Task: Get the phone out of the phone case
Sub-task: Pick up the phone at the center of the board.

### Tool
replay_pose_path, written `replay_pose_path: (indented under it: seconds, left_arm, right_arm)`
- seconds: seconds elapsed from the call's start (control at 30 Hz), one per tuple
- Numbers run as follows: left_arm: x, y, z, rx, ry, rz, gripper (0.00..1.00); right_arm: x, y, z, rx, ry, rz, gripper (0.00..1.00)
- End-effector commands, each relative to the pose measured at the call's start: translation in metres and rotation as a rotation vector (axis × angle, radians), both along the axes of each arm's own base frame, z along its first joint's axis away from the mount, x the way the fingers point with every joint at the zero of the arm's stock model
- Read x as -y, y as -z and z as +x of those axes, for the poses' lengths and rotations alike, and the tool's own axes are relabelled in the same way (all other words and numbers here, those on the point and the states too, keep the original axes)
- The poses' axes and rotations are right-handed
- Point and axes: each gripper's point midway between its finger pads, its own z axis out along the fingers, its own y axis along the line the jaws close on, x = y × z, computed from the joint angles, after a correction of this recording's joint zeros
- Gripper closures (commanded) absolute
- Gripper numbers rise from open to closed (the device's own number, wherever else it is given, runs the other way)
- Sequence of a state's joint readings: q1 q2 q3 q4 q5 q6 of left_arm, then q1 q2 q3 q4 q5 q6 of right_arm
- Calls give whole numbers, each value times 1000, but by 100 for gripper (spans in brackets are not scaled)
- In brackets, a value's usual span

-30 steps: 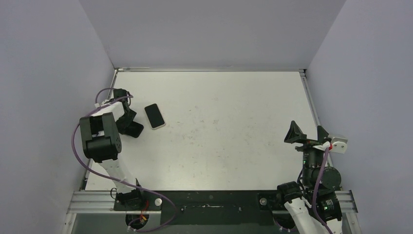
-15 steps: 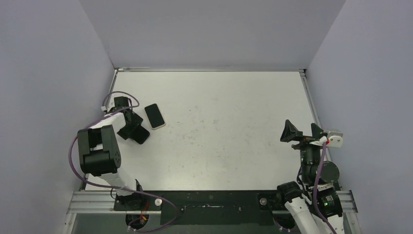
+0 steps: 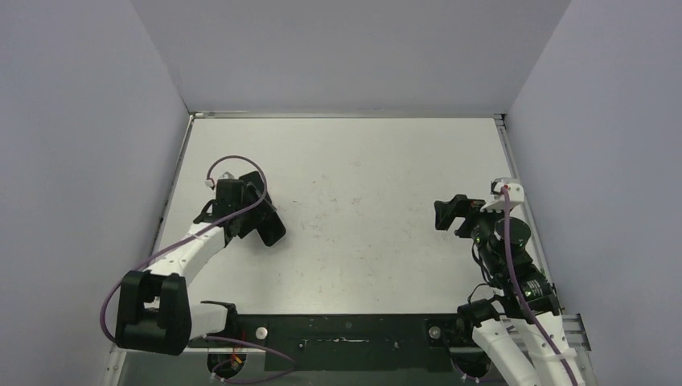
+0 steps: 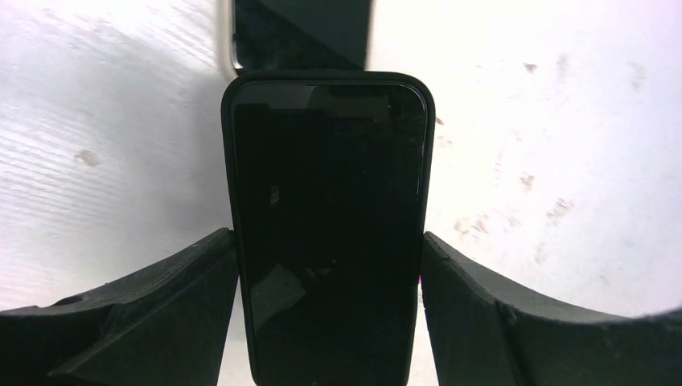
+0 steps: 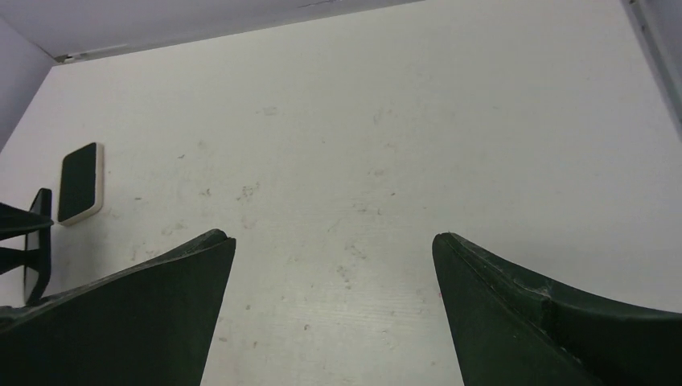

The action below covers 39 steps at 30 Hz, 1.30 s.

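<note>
Top view: the left gripper (image 3: pixel 261 217) is over the left side of the table (image 3: pixel 362 161). The right gripper (image 3: pixel 452 213) is spread wide and empty.

Left wrist: the fingers (image 4: pixel 193 273) clamp a black phone case (image 4: pixel 326 201) by its long edges. A white-edged phone (image 4: pixel 297 32) lies just beyond.

Right wrist: that phone lies flat near the held case. Can't tell if the case is empty.

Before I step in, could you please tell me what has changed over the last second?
The left gripper, jaws closed on the black phone, swung from the left edge of the table inward, over the white-edged phone. The right gripper turned and moved left, toward the middle. Unchanged: the left grip, the open right jaws, the white-edged phone lying flat.
</note>
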<state>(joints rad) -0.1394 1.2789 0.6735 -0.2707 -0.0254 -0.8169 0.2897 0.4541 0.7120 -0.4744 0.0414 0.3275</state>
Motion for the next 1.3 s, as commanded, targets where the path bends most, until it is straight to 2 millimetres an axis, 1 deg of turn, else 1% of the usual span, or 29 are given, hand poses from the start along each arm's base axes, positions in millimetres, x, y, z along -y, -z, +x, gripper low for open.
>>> replay_pose_path:
  seconds: [0.0,0.03,0.1,0.17,0.23,0.27,0.37,0.47,0.57,0.67,0.7,0.77,0.83,0.93,1.07,1.17,1.27]
  left_arm:
    - [29,-51,18,244,59,-150,95]
    - [35,-53,14,258,74,-174,95]
    - [46,-63,9,295,102,-212,95]
    - [57,-67,1,309,127,-238,96]
    - [70,-78,-2,350,158,-274,96]
    - [75,-80,-4,358,168,-281,96]
    - [88,-78,-11,358,172,-310,96]
    - [105,-73,-16,363,166,-359,99]
    - [126,-69,-19,359,177,-389,99]
    - [146,-70,-19,351,191,-406,100]
    - [153,-71,-20,350,199,-413,100]
    - [163,-72,-21,352,205,-432,100]
    - [170,-74,-21,371,210,-443,100]
    - [175,-74,-17,387,198,-430,100]
    - [181,-80,-15,404,189,-475,100]
    - [186,-87,-15,425,189,-499,99]
    - [189,-91,-18,437,192,-528,99]
  right_arm:
    - [-22,7,-3,-47,-57,154,0]
    - [-29,13,-3,-62,-89,161,0]
    - [-54,26,-8,-79,-242,169,0]
    - [-72,35,-9,-97,-320,231,0]
    - [-83,39,-5,-96,-362,281,0]
    - [-88,41,-4,-94,-378,296,0]
    - [-100,45,1,-78,-415,322,0]
    - [-121,47,5,-44,-473,365,0]
    - [-150,56,5,-22,-522,375,0]
    - [-184,62,2,-15,-555,341,0]
    - [-195,69,2,-33,-562,324,0]
    - [-212,72,0,-24,-581,314,1]
    - [-223,77,2,-24,-581,311,3]
    - [-239,83,3,-26,-607,304,7]
    - [-261,92,-3,-49,-652,320,11]
    - [-273,99,-7,-65,-679,325,15]
    - [-279,108,-6,-81,-686,327,20]
